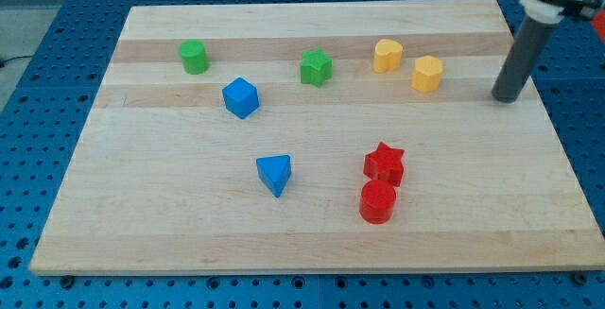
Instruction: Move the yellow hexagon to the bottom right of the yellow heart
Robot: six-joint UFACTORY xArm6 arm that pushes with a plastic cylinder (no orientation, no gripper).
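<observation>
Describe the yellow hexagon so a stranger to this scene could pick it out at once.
Look along the wooden board near the view's top right, where two yellow blocks sit close together. The yellow hexagon is the right one, nearer my tip. Its flat-sided outline sets it apart from the lobed yellow heart.

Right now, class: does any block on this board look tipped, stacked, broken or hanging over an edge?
Nothing stands out. All eight blocks sit flat on the wooden board. The red star and red cylinder touch, but neither leans. My tip stands alone, to the view's right of the yellow hexagon.
</observation>
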